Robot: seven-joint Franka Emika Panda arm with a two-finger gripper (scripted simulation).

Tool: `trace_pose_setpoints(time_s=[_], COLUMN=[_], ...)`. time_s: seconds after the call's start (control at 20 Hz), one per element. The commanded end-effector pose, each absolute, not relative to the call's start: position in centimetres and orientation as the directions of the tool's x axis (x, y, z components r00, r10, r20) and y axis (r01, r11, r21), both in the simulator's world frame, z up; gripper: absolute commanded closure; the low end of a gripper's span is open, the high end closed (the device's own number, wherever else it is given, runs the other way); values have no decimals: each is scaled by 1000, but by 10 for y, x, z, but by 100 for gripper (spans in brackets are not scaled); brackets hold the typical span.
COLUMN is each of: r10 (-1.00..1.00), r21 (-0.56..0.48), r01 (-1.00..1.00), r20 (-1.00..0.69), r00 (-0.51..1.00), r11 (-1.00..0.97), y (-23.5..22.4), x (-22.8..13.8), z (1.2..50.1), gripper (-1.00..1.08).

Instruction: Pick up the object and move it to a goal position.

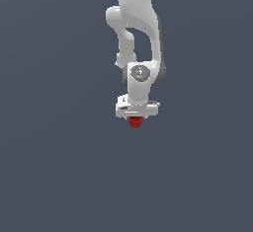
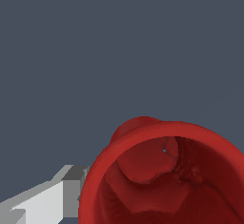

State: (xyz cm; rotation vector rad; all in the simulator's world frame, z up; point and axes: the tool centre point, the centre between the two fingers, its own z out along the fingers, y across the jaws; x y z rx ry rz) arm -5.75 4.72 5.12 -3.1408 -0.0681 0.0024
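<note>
We have the cup point(image 1: 135, 121) directly under the gripper point(image 1: 136, 115), its dark-red body poking out below the white hand in the exterior view. In the wrist view the cup point(image 2: 162, 175) fills the near field, open rim toward the camera, with 1 finger point(image 2: 45, 201) close against its side. We judge the gripper to be pinching the cup, though the fingertips themselves are hidden. No goal marker shows, and no tabletop edge shows either, so we cannot place it that way. For the carry, we would hold a steady squeeze, move smoothly, and avoid wrist tilts that could let this narrow cup slip.
</note>
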Motion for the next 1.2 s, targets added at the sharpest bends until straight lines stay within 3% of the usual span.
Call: trace_pose_setpoints(time_s=[0.0, 0.05, 0.1, 0.75, 1.15], r10=[43, 43, 43, 43, 43], r21=[0, 0, 0, 0, 0], r01=[43, 43, 43, 43, 43], r20=[0, 0, 0, 1, 1], r00=[999, 999, 999, 999, 999], r11=[-999, -999, -999, -999, -999], y=[47, 47, 47, 50, 82], x=[-57, -57, -57, -56, -49], z=[47, 47, 47, 51, 80], gripper=[-92, -92, 108, 108, 108])
